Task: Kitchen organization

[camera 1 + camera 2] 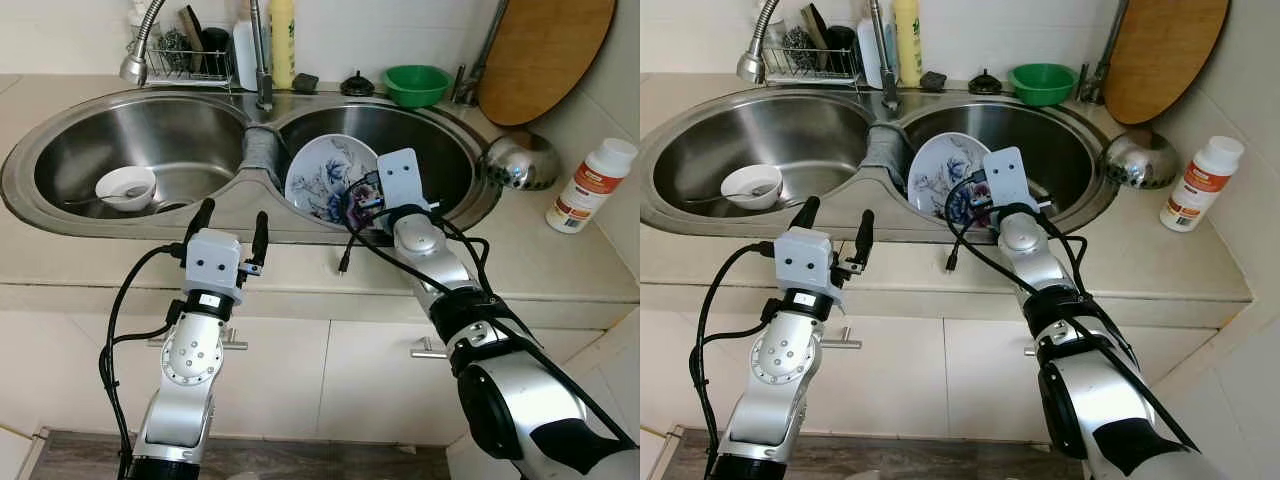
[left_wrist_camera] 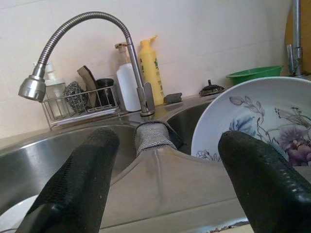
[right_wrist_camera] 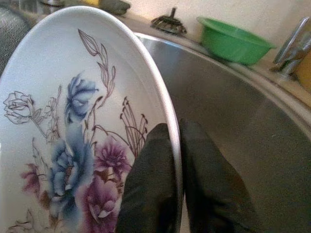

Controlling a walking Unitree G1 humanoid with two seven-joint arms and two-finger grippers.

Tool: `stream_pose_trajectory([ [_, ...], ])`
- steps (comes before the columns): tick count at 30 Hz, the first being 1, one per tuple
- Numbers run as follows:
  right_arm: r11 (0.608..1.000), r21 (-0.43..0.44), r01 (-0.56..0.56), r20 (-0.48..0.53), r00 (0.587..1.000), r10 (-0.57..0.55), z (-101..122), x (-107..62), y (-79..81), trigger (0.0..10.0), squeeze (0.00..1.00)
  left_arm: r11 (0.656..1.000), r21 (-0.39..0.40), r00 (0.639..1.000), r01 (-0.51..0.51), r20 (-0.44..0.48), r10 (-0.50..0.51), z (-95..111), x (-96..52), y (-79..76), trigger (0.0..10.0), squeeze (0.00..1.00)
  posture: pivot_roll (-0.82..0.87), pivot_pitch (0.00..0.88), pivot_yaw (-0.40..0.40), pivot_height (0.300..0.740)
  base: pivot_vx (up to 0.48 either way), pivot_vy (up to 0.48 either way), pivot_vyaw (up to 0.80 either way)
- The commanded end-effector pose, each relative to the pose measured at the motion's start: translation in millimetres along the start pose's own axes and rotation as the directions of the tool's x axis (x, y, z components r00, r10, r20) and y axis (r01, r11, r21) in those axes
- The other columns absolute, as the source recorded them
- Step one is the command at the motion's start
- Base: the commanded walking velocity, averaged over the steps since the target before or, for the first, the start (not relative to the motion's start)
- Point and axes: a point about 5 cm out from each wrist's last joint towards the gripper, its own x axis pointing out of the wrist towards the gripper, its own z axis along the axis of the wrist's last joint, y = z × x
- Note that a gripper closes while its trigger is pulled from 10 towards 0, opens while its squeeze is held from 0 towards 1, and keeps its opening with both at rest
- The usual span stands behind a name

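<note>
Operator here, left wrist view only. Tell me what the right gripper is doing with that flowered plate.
Observer: The right gripper is shut on the flowered plate, one finger on each side of its rim.
Operator: Say where the plate sits.
Observer: It stands on edge in the right basin.
Operator: Report the left basin's contents.
Observer: A small white bowl with a spoon in it.
Operator: And my left gripper.
Observer: The left gripper is open, in front of the sink's near edge.

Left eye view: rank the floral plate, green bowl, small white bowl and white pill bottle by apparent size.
1. Floral plate.
2. White pill bottle: clearly longer than either bowl.
3. Green bowl and small white bowl: alike, and the green one sits farther back, so unranked.
</note>
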Motion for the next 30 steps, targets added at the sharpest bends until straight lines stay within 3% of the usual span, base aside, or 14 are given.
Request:
stream_pose_trajectory([
  [1,1.000,0.009,-0.017,-0.056,0.998,0.017,-13.8,-2.9,2.5,10.0,1.00,1.000,0.006,1.000,-0.002,0.002,0.002,0.9,1.4,0.5,10.0,0.00,0.06,0.011,-0.037,0.740,0.000,0.000,0.00],
  [12,0.999,0.053,0.002,-0.036,0.999,0.000,-14.6,-4.1,-3.5,10.0,1.00,1.000,0.008,1.000,0.000,-0.003,0.000,0.1,1.5,0.6,10.0,0.00,0.06,0.012,-0.037,0.740,0.000,0.000,0.00],
  [16,0.995,0.103,0.019,0.015,1.000,-0.021,-9.6,-5.3,-8.3,10.0,1.00,1.000,0.008,1.000,0.000,-0.005,0.000,-0.3,1.1,0.7,10.0,0.00,0.06,0.012,-0.038,0.740,0.000,0.000,0.00],
  [20,0.979,0.201,0.027,0.129,0.990,-0.054,2.5,-9.5,-14.2,10.0,1.00,1.000,0.007,1.000,-0.003,-0.006,0.003,-0.5,0.9,0.7,10.0,0.00,0.06,0.012,-0.038,0.740,0.000,0.000,0.00],
  [26,0.961,0.278,0.010,0.291,0.952,-0.094,15.8,-25.4,-20.7,10.0,1.00,1.000,-0.024,1.000,-0.002,-0.005,0.002,0.4,0.8,-0.7,10.0,0.00,0.06,0.011,-0.036,0.740,0.000,0.000,0.00],
  [27,0.961,0.278,0.009,0.303,0.948,-0.097,16.1,-27.2,-22.0,10.0,0.88,0.999,-0.033,1.000,-0.004,-0.008,0.004,0.2,1.0,-0.5,10.0,0.00,0.06,0.009,-0.035,0.740,0.000,0.000,0.00],
  [28,0.960,0.281,0.011,0.313,0.944,-0.103,15.9,-29.2,-24.0,10.0,0.33,0.999,-0.037,1.000,0.000,-0.008,-0.001,0.5,1.2,-0.7,10.0,0.00,0.05,0.008,-0.034,0.740,0.000,0.000,0.00],
  [29,0.959,0.284,0.013,0.318,0.942,-0.107,15.7,-30.5,-25.4,10.0,0.10,0.999,-0.039,1.000,0.004,-0.008,-0.004,0.8,1.4,-0.9,10.0,0.00,0.05,0.008,-0.034,0.740,0.000,0.375,0.00],
  [30,0.958,0.287,0.013,0.323,0.940,-0.110,15.1,-32.0,-27.0,10.0,0.10,0.999,-0.049,1.000,0.009,-0.007,-0.009,1.2,1.5,-1.5,10.0,0.00,0.05,0.006,-0.034,0.740,0.000,0.480,0.00],
])
